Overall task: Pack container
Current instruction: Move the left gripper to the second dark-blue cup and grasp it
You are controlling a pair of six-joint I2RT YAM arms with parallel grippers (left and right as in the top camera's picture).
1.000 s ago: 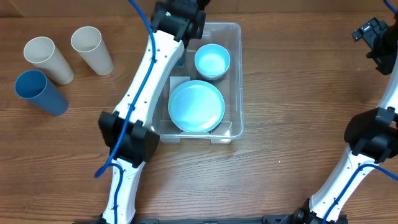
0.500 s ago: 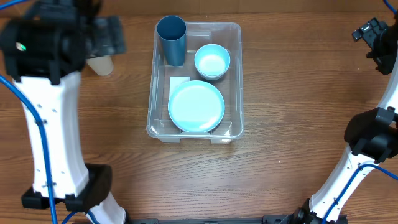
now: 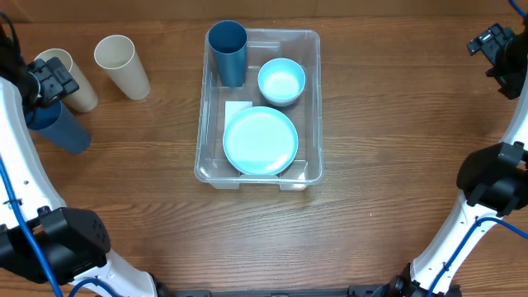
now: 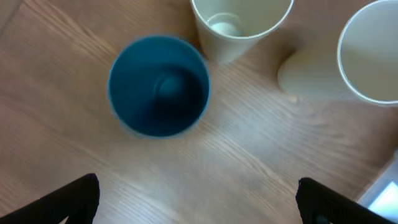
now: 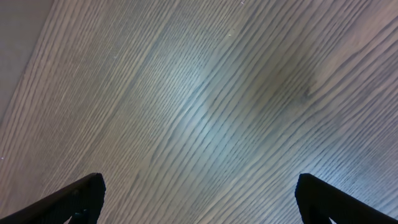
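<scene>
The clear container (image 3: pixel 317 124) stands mid-table. It holds a dark blue cup (image 3: pixel 228 53) upright in its far left corner, a light blue bowl (image 3: pixel 281 81) and a light blue plate (image 3: pixel 261 140). A white label (image 3: pixel 237 109) shows on its bottom. My left gripper (image 3: pixel 46 82) hovers at the far left above a second blue cup (image 3: pixel 63 130). In the left wrist view this cup (image 4: pixel 159 93) stands upright ahead of the open, empty jaws (image 4: pixel 199 202). My right gripper (image 3: pixel 493 43) is at the far right, open and empty over bare wood (image 5: pixel 199 199).
Two cream cups (image 3: pixel 122 66) (image 3: pixel 73 84) stand beside the blue cup at the far left. They also show in the left wrist view (image 4: pixel 239 25) (image 4: pixel 370 59). A corner of the container shows at that view's lower right (image 4: pixel 384 198).
My left arm left the container's far left corner, where the dark blue cup now stands alone, and swung left over the cups. The right arm has not moved.
</scene>
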